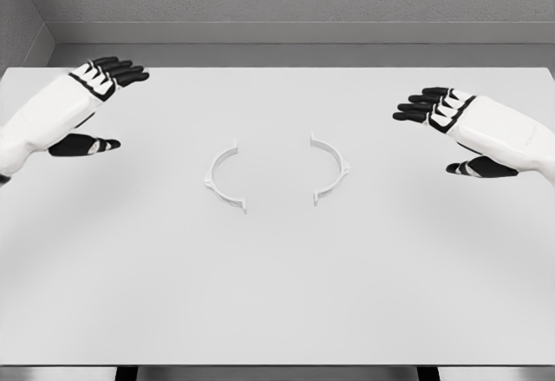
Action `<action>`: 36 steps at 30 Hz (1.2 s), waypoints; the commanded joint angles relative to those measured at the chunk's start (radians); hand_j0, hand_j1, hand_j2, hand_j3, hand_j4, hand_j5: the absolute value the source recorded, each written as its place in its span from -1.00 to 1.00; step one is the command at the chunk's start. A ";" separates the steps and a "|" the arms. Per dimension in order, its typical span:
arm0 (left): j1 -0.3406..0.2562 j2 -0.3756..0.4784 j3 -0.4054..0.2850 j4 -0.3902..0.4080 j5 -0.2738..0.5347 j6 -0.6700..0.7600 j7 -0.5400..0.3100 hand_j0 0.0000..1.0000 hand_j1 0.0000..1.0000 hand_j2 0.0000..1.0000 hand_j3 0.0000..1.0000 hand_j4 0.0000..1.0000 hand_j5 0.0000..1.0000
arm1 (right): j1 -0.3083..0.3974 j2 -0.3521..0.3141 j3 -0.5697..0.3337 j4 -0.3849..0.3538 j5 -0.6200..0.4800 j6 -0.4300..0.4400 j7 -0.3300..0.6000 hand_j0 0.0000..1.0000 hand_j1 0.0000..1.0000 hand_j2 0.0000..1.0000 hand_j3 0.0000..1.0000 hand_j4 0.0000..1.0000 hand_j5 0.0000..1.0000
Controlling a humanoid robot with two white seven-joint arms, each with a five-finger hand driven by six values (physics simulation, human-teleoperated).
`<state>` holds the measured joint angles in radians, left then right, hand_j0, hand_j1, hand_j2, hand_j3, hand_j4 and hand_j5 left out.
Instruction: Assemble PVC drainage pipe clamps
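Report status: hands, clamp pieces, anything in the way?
Left hand and right hand open, holding nothing. Left clamp half and right clamp half apart on table. Nothing between.

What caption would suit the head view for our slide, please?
Open left hand and right hand flank two separated clamp halves on the table.

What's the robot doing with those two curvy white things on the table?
Nothing is being held yet. Two white half-ring clamp pieces lie on the white table, the left half and the right half, facing each other with a gap between them. The left robot hand and the right robot hand hover open off to each side, touching neither piece.
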<state>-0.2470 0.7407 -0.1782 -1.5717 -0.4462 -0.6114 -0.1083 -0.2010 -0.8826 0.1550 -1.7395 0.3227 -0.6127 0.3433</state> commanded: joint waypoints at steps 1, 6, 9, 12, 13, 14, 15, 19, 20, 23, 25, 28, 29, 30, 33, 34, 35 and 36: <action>0.000 -0.004 -0.007 0.006 -0.006 0.001 -0.001 1.00 1.00 1.00 1.00 1.00 1.00 | -0.002 -0.012 0.003 0.021 0.019 0.002 -0.001 1.00 1.00 1.00 1.00 1.00 1.00; -0.002 -0.009 -0.029 0.007 -0.015 0.001 0.001 1.00 1.00 1.00 1.00 1.00 1.00 | -0.021 0.019 0.046 0.072 0.056 0.002 0.002 1.00 1.00 1.00 1.00 1.00 1.00; -0.002 -0.018 -0.047 0.007 -0.016 0.001 0.001 1.00 1.00 1.00 1.00 1.00 1.00 | -0.034 0.045 0.055 0.072 0.122 0.002 0.003 1.00 1.00 1.00 1.00 1.00 1.00; -0.002 -0.018 -0.047 0.010 -0.015 0.001 0.001 1.00 1.00 1.00 1.00 1.00 1.00 | -0.034 0.028 0.051 0.066 0.121 0.002 0.009 1.00 1.00 1.00 1.00 1.00 1.00; -0.002 -0.018 -0.047 0.018 -0.015 0.001 0.001 1.00 1.00 1.00 1.00 1.00 1.00 | -0.034 0.028 0.049 0.060 0.119 0.002 0.039 1.00 1.00 1.00 1.00 1.00 1.00; -0.002 -0.017 -0.046 0.022 -0.015 0.001 0.001 1.00 1.00 1.00 1.00 1.00 1.00 | -0.032 0.028 0.046 0.054 0.114 0.002 0.055 1.00 1.00 1.00 1.00 1.00 1.00; -0.002 -0.017 -0.044 0.033 -0.015 0.001 0.001 1.00 1.00 1.00 1.00 1.00 1.00 | -0.029 0.028 0.046 0.049 0.114 0.002 0.055 1.00 1.00 1.00 1.00 1.00 1.00; 0.000 -0.011 -0.035 0.038 -0.012 0.001 0.001 1.00 1.00 1.00 1.00 1.00 1.00 | 0.049 0.033 -0.075 0.003 0.116 0.002 0.071 1.00 1.00 1.00 1.00 1.00 1.00; 0.000 -0.011 -0.035 0.038 -0.012 0.001 0.001 1.00 1.00 1.00 1.00 1.00 1.00 | 0.052 0.031 -0.072 0.003 0.116 0.002 0.072 1.00 1.00 1.00 1.00 1.00 1.00; 0.000 -0.009 -0.032 0.042 -0.012 0.001 0.001 1.00 1.00 1.00 1.00 1.00 1.00 | 0.064 0.014 -0.066 0.011 0.127 0.002 0.069 1.00 1.00 1.00 1.00 1.00 1.00; 0.002 -0.009 -0.021 0.047 -0.009 0.001 0.001 1.00 1.00 1.00 1.00 1.00 1.00 | 0.063 0.014 -0.068 0.028 0.130 0.002 0.075 1.00 1.00 1.00 1.00 1.00 1.00; 0.002 -0.007 -0.020 0.048 -0.006 0.001 0.001 1.00 1.00 1.00 1.00 1.00 1.00 | 0.066 0.010 -0.072 0.003 0.127 0.002 0.077 1.00 1.00 1.00 1.00 1.00 1.00; 0.002 -0.007 -0.020 0.048 -0.006 0.001 0.001 1.00 1.00 1.00 1.00 1.00 1.00 | 0.067 0.010 -0.072 0.003 0.127 0.002 0.077 1.00 1.00 1.00 1.00 1.00 1.00; 0.002 -0.007 -0.020 0.047 -0.006 0.001 0.001 1.00 1.00 1.00 1.00 1.00 1.00 | 0.067 0.008 -0.072 0.003 0.127 0.002 0.077 1.00 1.00 1.00 1.00 1.00 1.00; 0.002 -0.006 -0.020 0.047 -0.005 0.001 0.001 1.00 1.00 1.00 1.00 1.00 1.00 | 0.067 0.008 -0.072 0.003 0.127 0.002 0.077 1.00 1.00 1.00 1.00 1.00 1.00; 0.002 -0.006 -0.020 0.047 -0.005 0.001 0.001 1.00 1.00 1.00 1.00 1.00 1.00 | 0.067 0.008 -0.072 0.005 0.128 0.002 0.079 1.00 1.00 1.00 1.00 1.00 1.00; 0.002 -0.006 -0.021 0.047 -0.003 0.001 0.001 1.00 1.00 1.00 1.00 1.00 1.00 | 0.067 0.008 -0.072 0.006 0.128 0.002 0.079 1.00 1.00 1.00 1.00 1.00 1.00; 0.002 -0.004 -0.021 0.047 -0.002 0.001 0.001 1.00 1.00 1.00 1.00 1.00 1.00 | 0.067 0.008 -0.078 0.006 0.127 0.002 0.079 1.00 1.00 1.00 1.00 1.00 1.00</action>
<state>-0.2454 0.7335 -0.1990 -1.5246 -0.4566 -0.6114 -0.1080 -0.1335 -0.8725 0.0810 -1.7339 0.4562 -0.6130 0.4216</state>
